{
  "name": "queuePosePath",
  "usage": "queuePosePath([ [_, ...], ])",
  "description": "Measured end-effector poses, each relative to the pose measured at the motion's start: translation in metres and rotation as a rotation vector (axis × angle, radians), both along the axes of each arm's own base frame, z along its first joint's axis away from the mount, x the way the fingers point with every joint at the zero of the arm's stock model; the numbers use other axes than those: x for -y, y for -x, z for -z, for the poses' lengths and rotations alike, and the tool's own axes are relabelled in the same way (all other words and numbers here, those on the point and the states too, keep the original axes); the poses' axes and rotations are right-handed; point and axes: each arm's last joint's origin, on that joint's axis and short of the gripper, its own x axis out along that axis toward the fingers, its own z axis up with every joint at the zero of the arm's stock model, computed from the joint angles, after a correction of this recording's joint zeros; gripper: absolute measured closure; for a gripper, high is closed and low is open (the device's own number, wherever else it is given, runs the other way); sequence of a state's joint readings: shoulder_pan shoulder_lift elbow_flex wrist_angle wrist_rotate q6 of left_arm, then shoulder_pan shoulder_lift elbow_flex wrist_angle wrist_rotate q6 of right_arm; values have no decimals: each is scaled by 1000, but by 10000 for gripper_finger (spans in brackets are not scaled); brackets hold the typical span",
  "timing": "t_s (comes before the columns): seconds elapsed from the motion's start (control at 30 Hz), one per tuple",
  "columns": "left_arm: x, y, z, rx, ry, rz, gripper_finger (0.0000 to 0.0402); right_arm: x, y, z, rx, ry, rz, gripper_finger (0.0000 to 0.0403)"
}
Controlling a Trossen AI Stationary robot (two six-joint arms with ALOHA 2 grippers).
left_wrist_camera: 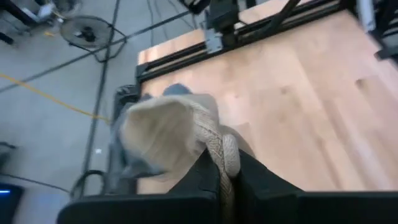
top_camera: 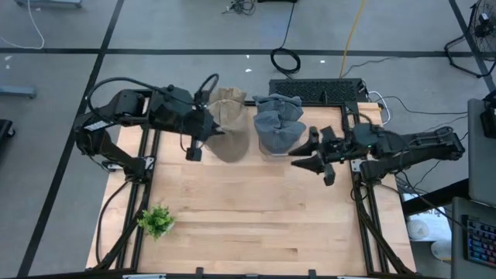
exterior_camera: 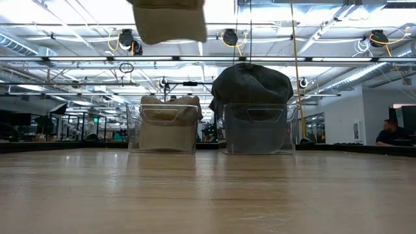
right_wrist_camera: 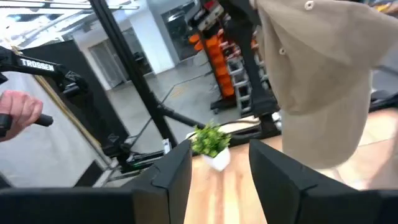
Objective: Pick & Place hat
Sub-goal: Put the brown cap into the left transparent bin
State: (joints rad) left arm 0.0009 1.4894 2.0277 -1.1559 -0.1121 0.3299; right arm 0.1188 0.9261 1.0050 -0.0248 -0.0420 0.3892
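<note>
A beige hat [top_camera: 231, 139] hangs in the air from my left gripper [top_camera: 211, 130], which is shut on it in front of the far bins. In the low view the beige hat [exterior_camera: 169, 21] shows at the top, well above the table. A clear bin [exterior_camera: 162, 127] at the far side holds more beige hats [top_camera: 228, 105]. Beside it, a second clear bin [exterior_camera: 255, 130] is piled with grey hats [top_camera: 277, 124]. My right gripper [top_camera: 304, 157] is open, near the grey hats' bin, touching nothing. In its wrist view my right gripper [right_wrist_camera: 221, 155] faces the beige hat [right_wrist_camera: 317, 68]. My left gripper [left_wrist_camera: 227, 167] pinches a stitched, bunched edge [left_wrist_camera: 219, 142] of the beige hat [left_wrist_camera: 165, 130] between its two fingers. The hat is lifted clear of the table and hangs past the fingers; how many layers are caught I cannot tell.
A small green plant [top_camera: 156, 221] stands near the table's left near corner. The wooden table [top_camera: 263, 225] is bare between plant and bins. A black mesh-like panel lies behind the bins. A person's hand [right_wrist_camera: 18, 112] shows beyond the table in the right wrist view.
</note>
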Motion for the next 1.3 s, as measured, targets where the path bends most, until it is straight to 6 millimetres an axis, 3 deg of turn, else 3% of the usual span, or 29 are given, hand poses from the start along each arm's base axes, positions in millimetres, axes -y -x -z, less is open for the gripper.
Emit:
queuePosePath([
  [0.27, -23, 9, 9, -137, -108, -56, 391, 3, 23, -14, 90, 51, 23, 268],
  [0.7, -61, 4, 15, -235, -302, -66, 391, 1, 26, -24, 196, 66, -14, 278],
  [1.0, -81, 7, 15, -232, -314, -127, 392, 2, 27, -28, 238, 94, -9, 278],
  [1.3, -100, -7, 50, -259, -203, -137, 392, 2, 27, -27, 234, 94, -9, 280],
])
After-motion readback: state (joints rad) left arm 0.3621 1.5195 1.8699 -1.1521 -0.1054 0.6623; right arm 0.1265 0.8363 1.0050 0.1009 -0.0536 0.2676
